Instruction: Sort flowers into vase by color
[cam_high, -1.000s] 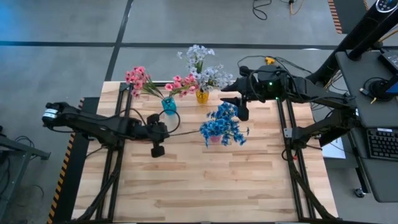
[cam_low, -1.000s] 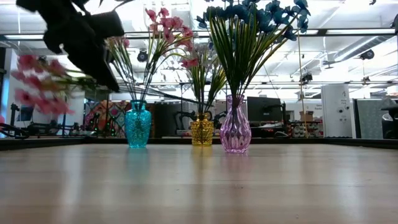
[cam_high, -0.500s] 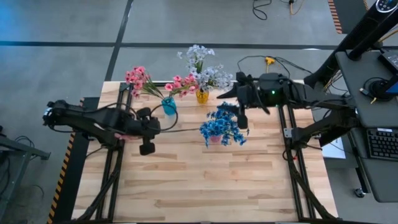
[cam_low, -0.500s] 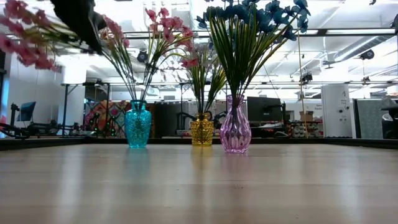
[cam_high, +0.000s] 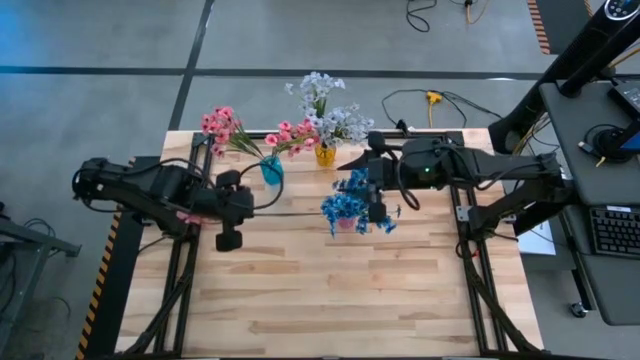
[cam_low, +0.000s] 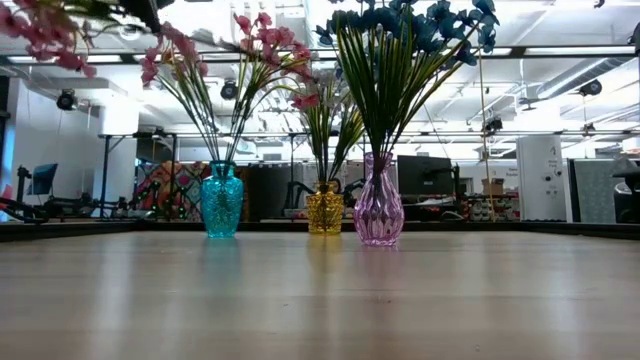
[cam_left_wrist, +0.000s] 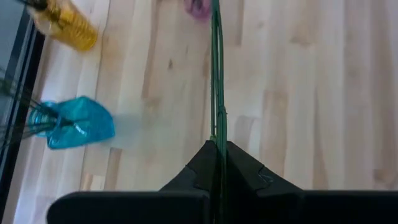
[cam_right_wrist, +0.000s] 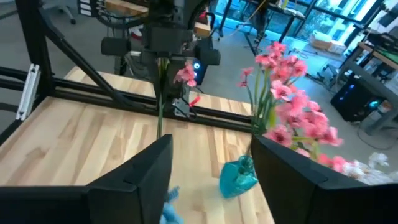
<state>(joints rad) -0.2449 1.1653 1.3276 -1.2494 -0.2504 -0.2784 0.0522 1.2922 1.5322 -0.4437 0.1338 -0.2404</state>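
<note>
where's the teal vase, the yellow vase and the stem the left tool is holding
teal vase (cam_low: 222, 202): low view, on its glass belly.
yellow vase (cam_low: 324, 211): low view, middle of its body.
green stem (cam_left_wrist: 217, 74): left wrist view, on the stem ahead of the left tool (cam_left_wrist: 217, 152), whose fingers are shut on it.

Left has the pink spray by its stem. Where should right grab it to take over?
Probably the bare stem, on the free length running from the left gripper toward the purple vase, clear of the blooms. The right gripper is open and faces it, so come straight on, with the fingers either side of the thin stem.
</note>
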